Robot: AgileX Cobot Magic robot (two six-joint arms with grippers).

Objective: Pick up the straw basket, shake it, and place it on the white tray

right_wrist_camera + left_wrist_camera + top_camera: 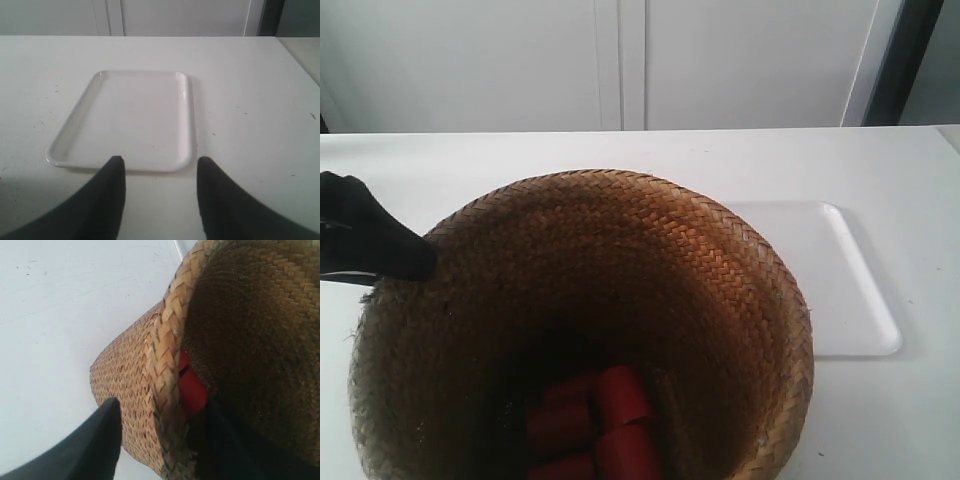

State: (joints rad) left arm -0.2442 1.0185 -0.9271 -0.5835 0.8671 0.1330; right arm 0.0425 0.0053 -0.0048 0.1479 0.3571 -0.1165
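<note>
Over the white table [620, 150] before pale cabinet doors [620, 60], we see the left gripper [162, 407] pinching the straw basket [620, 260] by its rim beside the white tray [140, 115], the right gripper [160, 165] gaping empty.

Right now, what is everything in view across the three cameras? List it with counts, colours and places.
basket: one, brown woven straw, close to the exterior camera, hiding part of the tray there.
red cylinders: about five, red, in the bottom of the basket; exact count unclear.
tray: one, white, nothing on it, flat on the table.
table: one, white, bearing the tray.
wall panels: white, behind the table.
left end effector: one, black, one finger inside the basket wall and one outside.
right end effector: one, black, open, facing the tray, holding nothing.
</note>
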